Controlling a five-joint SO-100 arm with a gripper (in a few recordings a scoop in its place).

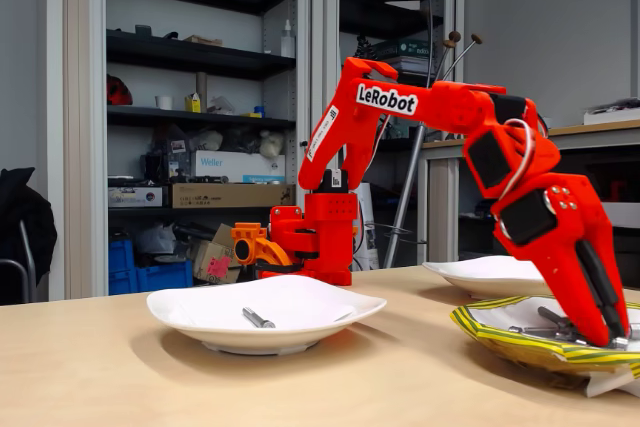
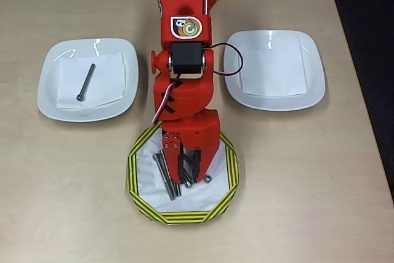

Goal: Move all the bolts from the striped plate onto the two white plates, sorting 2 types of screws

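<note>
Arm (image 2: 184, 97) looks like matt orange-red plastic, layered 3D-print texture, with black plastic servo blocks; gripper (image 2: 188, 173) same plastic with dark fingers. Bolts (image 2: 167, 175) are grey metal, dull sheen. Long bolt (image 2: 85, 82) on the left white plate looks the same. Striped plate (image 2: 136, 180) looks like thin paper, matt, rim crinkled. White plates (image 2: 50, 90) (image 2: 314, 84) are smooth, glossy, each lined with a matt white paper sheet (image 2: 274, 69). Counter (image 2: 295, 183) is light wood-look laminate, smooth, matt.

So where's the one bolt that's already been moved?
In the overhead view, the long bolt lies alone on the left white plate, left of the red arm and up-left of the striped plate.
</note>
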